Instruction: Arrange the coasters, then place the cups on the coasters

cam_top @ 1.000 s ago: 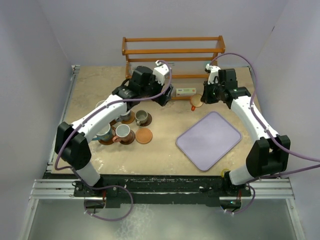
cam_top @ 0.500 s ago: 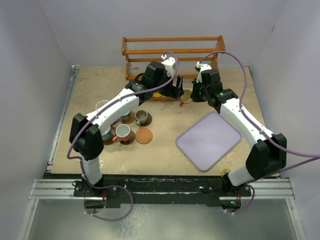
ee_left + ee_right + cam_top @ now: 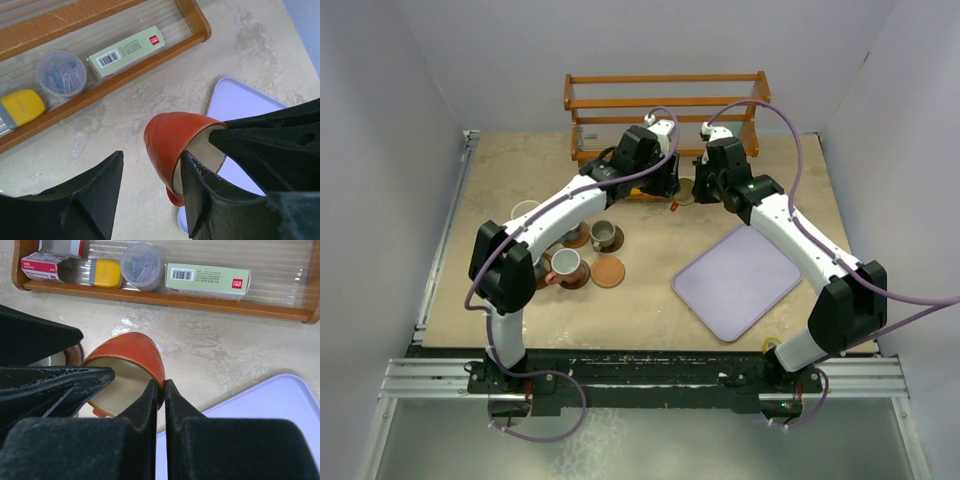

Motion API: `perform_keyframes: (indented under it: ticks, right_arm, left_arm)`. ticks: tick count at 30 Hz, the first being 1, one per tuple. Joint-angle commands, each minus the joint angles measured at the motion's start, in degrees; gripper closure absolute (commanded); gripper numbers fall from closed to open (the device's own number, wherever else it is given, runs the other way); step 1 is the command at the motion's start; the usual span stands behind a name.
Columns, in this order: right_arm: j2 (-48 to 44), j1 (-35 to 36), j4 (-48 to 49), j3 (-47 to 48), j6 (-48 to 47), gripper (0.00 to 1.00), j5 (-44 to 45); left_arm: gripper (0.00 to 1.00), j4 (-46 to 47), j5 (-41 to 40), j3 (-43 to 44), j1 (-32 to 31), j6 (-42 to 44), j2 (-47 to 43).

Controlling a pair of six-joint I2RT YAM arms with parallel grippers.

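Wooden rack point(image 3: 665, 100) blocks behind the orange cup point(image 3: 165, 140); lavender tray point(image 3: 740, 280) just beside.

The top external camera sits high behind the arm bases and looks forward and down. It takes in the whole table point(image 3: 650, 315) as far as the wooden rack point(image 3: 665, 100). The left wrist camera looks down from close in, past the left gripper point(image 3: 152, 157). The right wrist camera does likewise past the right gripper point(image 3: 163, 384), facing the rack. Both wrist views share the orange cup point(image 3: 167, 137), the green box point(image 3: 127, 47) and a corner of the lavender tray point(image 3: 240, 102).
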Motion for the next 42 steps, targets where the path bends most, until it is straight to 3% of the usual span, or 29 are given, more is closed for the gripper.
perform_keyframes:
  ticks: [1,10,21,27,36,42]
  right_arm:
    - [-0.6,0.7,0.8,3.6,1.4,1.00,1.4]
    - [-0.5,1.5,0.0,5.2,1.7,1.00,-0.2]
    - [-0.3,2.0,1.4,4.5,1.9,1.00,-7.7]
    - [0.1,2.0,-0.5,4.9,1.1,1.00,-14.7]
    - [-1.7,1.8,-2.7,6.2,-2.0,0.74,-15.1]
    - [-3.8,1.8,-5.2,6.5,-5.3,0.63,-13.5]
  left_arm:
    - [0.56,0.6,-0.7,3.1,-0.3,-1.2,0.8]
    - [0.67,0.2,1.8,5.2,-0.3,-2.1,2.5]
    - [0.97,-0.2,2.1,6.6,-0.3,-0.8,2.6]
    - [0.97,-0.6,0.6,7.0,-0.2,1.5,1.4]
    - [0.97,0.6,-0.7,2.9,1.5,3.4,-1.6]
    - [0.97,2.1,-1.0,-3.1,2.6,6.9,-4.9]
